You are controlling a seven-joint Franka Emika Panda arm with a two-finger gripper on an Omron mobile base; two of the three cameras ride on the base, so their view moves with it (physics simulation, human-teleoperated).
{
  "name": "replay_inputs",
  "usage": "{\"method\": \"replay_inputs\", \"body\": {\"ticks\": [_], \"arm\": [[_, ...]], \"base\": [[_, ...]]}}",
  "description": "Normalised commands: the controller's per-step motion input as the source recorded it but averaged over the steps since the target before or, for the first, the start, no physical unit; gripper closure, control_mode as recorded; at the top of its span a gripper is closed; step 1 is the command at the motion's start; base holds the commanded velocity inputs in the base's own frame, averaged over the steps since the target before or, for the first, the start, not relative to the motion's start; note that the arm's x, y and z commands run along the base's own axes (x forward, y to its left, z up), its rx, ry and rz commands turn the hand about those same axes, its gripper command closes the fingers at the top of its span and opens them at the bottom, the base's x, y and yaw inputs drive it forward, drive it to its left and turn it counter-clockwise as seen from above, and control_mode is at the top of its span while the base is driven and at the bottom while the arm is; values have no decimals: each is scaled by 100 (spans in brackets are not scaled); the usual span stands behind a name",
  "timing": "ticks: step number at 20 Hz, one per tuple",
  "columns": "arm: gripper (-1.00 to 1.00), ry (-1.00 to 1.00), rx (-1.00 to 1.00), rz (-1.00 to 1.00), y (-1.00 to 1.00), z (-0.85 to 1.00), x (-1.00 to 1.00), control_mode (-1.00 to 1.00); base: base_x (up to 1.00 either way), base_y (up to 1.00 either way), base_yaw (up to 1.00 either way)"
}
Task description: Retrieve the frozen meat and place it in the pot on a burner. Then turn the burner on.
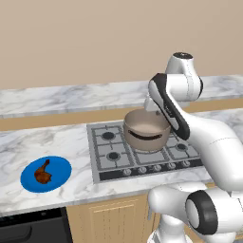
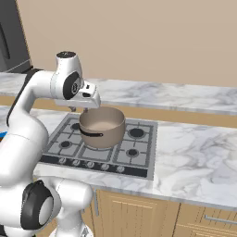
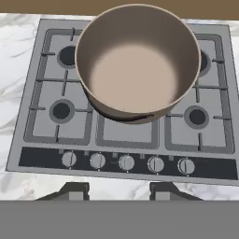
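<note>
The frozen meat (image 1: 42, 173), a small reddish-brown drumstick, lies on a round blue plate (image 1: 60, 167) on the counter at the far left. On the middle of the cooktop stands the tan pot (image 1: 146, 128) (image 2: 102, 125) (image 3: 137, 60), its pale inside bare and its dark handle (image 2: 91, 134) facing the front. My gripper (image 2: 78, 109) (image 3: 116, 191) hangs open high up in front of the pot, looking down into it, with nothing between its fingers. The meat is well to the gripper's left.
The grey gas cooktop (image 1: 109, 152) (image 3: 56, 84) has several burners and a row of knobs (image 3: 126, 162) along its front strip. Marble counter (image 2: 194, 152) extends on both sides. A dark appliance (image 1: 28, 228) sits below the counter at the left.
</note>
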Motion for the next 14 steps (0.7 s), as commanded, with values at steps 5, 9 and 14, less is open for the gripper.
{"method": "replay_inputs", "body": {"ticks": [5, 9, 14], "arm": [[-100, 0, 0, -1, 32, 0, 3, -100], [-100, 0, 1, -2, 63, -1, 6, -100], [-100, 0, 0, 0, 100, -8, 2, -100]], "base": [[0, 0, 0], [0, 0, 0], [0, 0, 0]]}}
